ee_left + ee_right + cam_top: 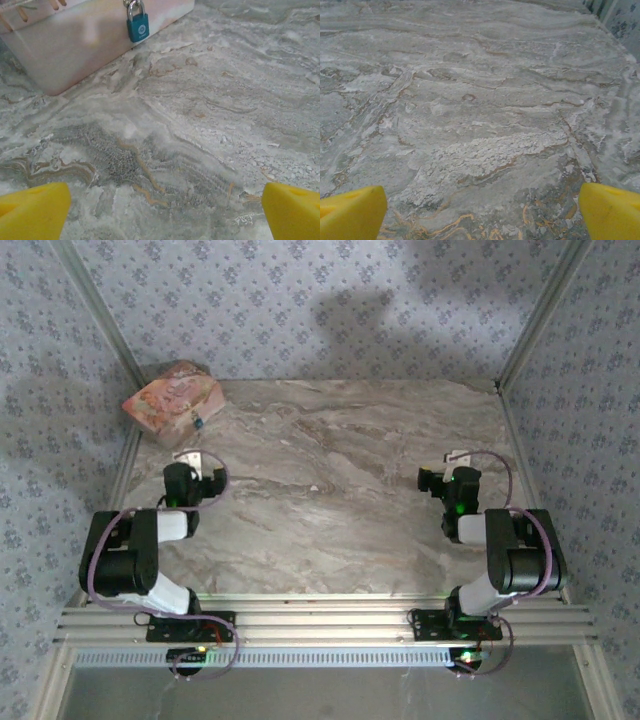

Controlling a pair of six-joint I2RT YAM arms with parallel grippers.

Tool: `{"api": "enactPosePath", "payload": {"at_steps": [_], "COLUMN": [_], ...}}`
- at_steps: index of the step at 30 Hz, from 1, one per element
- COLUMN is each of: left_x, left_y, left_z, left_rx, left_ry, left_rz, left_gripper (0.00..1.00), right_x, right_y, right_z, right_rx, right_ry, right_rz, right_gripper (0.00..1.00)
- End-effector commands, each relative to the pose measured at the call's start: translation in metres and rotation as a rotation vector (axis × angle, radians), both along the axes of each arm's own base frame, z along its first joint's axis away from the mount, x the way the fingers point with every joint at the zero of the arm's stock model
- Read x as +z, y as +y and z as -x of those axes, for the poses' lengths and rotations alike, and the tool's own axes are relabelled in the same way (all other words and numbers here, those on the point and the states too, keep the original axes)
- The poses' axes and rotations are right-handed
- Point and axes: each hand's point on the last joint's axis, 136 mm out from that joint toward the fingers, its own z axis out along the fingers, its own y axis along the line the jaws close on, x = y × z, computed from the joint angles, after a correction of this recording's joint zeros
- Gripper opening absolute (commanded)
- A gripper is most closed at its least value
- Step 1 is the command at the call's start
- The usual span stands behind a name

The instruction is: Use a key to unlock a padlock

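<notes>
Padlock (137,26) hung upright, shackle uppermost, against the side of the pink box (75,45) at the far-left corner of the table (340,500). Its long axis ran vertically. It lay ahead of the left gripper (162,210) and slightly to that gripper's left, well apart from it. The right gripper (482,210) sat across the table, much farther off. Both grippers were spread wide and held nothing. The left arm appeared to have the shorter reach.

**What lies around my table**

A pink printed cardboard box (168,400) sits at my far left corner. From it a grey, brown-veined marble tabletop (330,490) spreads right and toward me. Blue-grey flower-patterned walls (300,300) rise behind the box. Ribbed aluminium rails (330,625) run well nearer to me.
</notes>
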Motion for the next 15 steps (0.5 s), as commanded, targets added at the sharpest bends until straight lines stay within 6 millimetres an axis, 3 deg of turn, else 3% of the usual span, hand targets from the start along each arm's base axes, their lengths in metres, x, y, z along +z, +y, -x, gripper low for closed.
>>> {"api": "enactPosePath", "payload": {"at_steps": [1, 7, 11, 15], "left_x": [0.046, 0.101, 0.104, 0.103], "left_y": [0.015, 0.057, 0.084, 0.099], "left_z": [-0.009, -0.017, -0.029, -0.052], "left_rx": [0.094, 0.314, 0.422, 0.450], "left_ry": [0.046, 0.101, 0.202, 0.239], "left_rz": [0.027, 0.295, 0.580, 0.685], "left_gripper": [0.98, 0.98, 0.93, 0.88], "right_x": [0.023, 0.060, 0.073, 0.074], "right_y": [0.005, 0.007, 0.014, 0.043], "right_z": [-0.009, -0.015, -0.025, -0.040], "right_rx": [0.040, -0.004, -0.067, -0.007], "right_ry": [-0.005, 0.067, 0.169, 0.250], "right_rz": [0.014, -0.048, -0.195, -0.271], "right_gripper": [1.00, 1.00, 0.98, 0.94]}}
